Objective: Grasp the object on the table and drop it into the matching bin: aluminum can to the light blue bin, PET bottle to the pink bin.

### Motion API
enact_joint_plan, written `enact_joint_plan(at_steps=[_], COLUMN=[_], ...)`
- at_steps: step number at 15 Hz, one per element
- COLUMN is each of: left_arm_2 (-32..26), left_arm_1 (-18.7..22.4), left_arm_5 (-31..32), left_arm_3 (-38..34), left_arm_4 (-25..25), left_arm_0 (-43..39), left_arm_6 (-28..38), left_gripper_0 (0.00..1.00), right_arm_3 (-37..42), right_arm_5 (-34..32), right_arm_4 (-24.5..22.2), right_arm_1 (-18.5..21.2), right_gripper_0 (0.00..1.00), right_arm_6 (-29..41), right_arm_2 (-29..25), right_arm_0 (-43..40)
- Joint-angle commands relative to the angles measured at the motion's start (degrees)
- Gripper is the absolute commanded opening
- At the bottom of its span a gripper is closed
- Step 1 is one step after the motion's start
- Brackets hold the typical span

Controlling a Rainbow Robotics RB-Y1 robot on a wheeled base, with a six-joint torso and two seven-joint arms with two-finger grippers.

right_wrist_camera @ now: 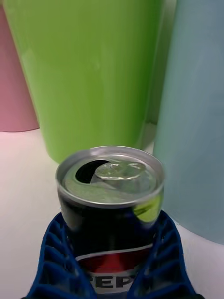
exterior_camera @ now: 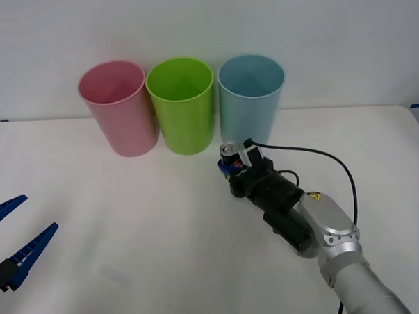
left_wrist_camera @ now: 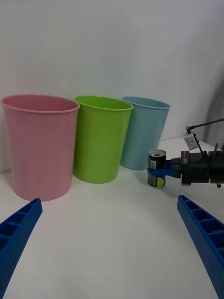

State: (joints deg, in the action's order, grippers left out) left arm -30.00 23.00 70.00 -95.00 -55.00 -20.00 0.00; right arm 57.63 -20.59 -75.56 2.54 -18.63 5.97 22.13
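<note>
The small black aluminum can (exterior_camera: 229, 152) with a silver top stands upright on the white table (exterior_camera: 129, 230), just in front of the light blue bin (exterior_camera: 252, 103). My right gripper (exterior_camera: 229, 167) reaches in from the near right, and its blue fingers (right_wrist_camera: 49, 252) press both sides of the can (right_wrist_camera: 109, 187). In the left wrist view the can (left_wrist_camera: 157, 163) sits held in that gripper (left_wrist_camera: 156, 176) beside the light blue bin (left_wrist_camera: 142, 133). The pink bin (exterior_camera: 120, 112) stands at the far left of the row. My left gripper (exterior_camera: 39, 213) rests open at the near left, holding nothing.
A lime green bin (exterior_camera: 183, 106) stands between the pink and light blue bins, close behind and left of the can. A black cable (exterior_camera: 321, 159) loops off the right wrist. Bare tabletop lies between the two arms and to the right of the bins.
</note>
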Motion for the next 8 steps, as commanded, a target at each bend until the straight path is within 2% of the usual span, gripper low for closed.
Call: enact_joint_plan(at_steps=[1, 5, 8], left_arm_2=[0.0, 0.0, 0.0], left_arm_1=[0.0, 0.0, 0.0], left_arm_5=[0.0, 0.0, 0.0], left_arm_3=[0.0, 0.0, 0.0], left_arm_4=[0.0, 0.0, 0.0], left_arm_0=[0.0, 0.0, 0.0], left_arm_6=[0.0, 0.0, 0.0], left_gripper_0=[1.00, 1.00, 1.00], right_arm_3=[0.1, 6.3, 11.8], right_arm_5=[-1.3, -2.0, -2.2], right_arm_4=[1.2, 1.6, 4.5], right_arm_1=[0.2, 1.4, 3.9], right_gripper_0=[0.00, 0.00, 0.00], right_arm_6=[0.1, 0.8, 1.9], right_arm_2=[0.0, 0.8, 3.2], right_arm_0=[-0.2, -4.2, -7.8])
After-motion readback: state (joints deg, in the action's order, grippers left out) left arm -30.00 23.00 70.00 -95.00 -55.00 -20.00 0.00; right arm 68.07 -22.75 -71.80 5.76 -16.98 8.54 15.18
